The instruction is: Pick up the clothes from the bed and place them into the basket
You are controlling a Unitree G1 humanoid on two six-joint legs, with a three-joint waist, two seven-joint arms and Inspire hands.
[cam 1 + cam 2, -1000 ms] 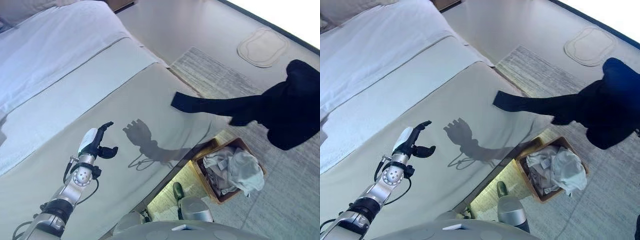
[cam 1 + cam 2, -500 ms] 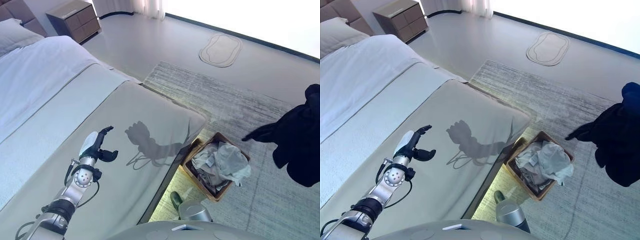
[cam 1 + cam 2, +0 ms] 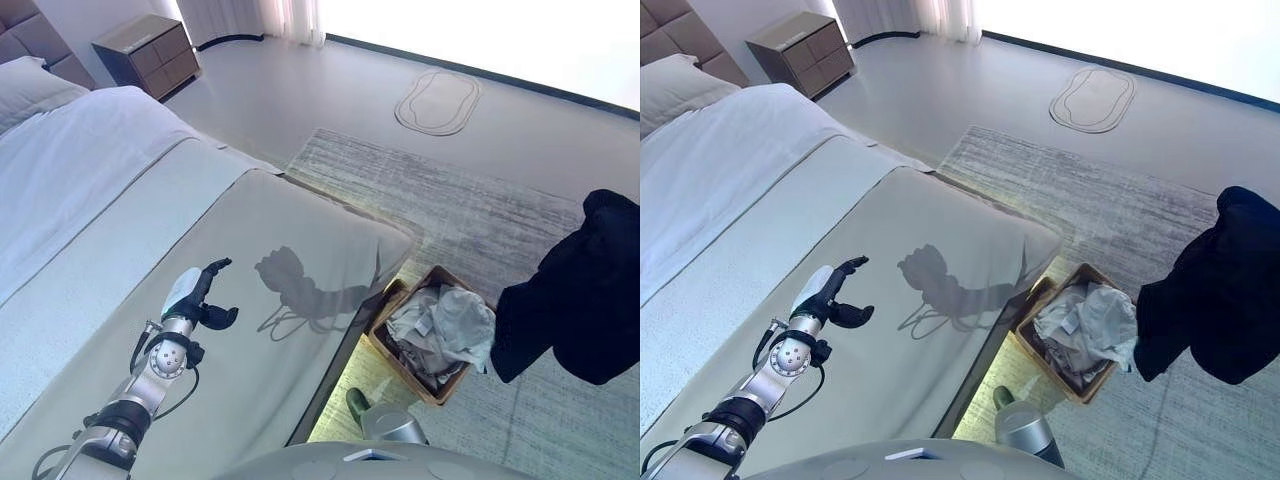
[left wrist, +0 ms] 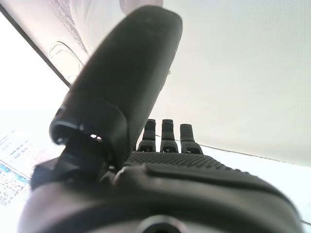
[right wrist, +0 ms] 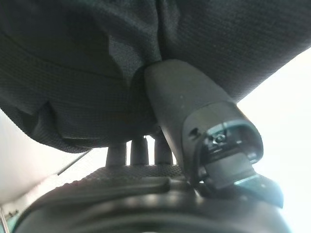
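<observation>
One dark garment (image 3: 578,290) is held up in the air by the right hand (image 5: 146,160), whose thumb and fingers are seen in its wrist view pinched into the black cloth bunched over them; in the eye views the hand itself is out of frame. A second ago the same garment was stretched out with a long sleeve trailing over the corner of the bed (image 3: 200,230); now it is gathered into one hanging mass, clear of the mattress and above the rug (image 3: 470,205). The basket (image 3: 388,348), already holding pale clothes (image 3: 440,325), is seen below and just to the left of the hanging cloth, so the lift is judged to be done and the carry across nearly finished, with lowering and release over the basket not yet done. No other clothing is seen on the visible part of the bed. The left hand (image 3: 195,295) is held well apart over the bedspread, relaxed with fingers loosely spread and nothing in it.
</observation>
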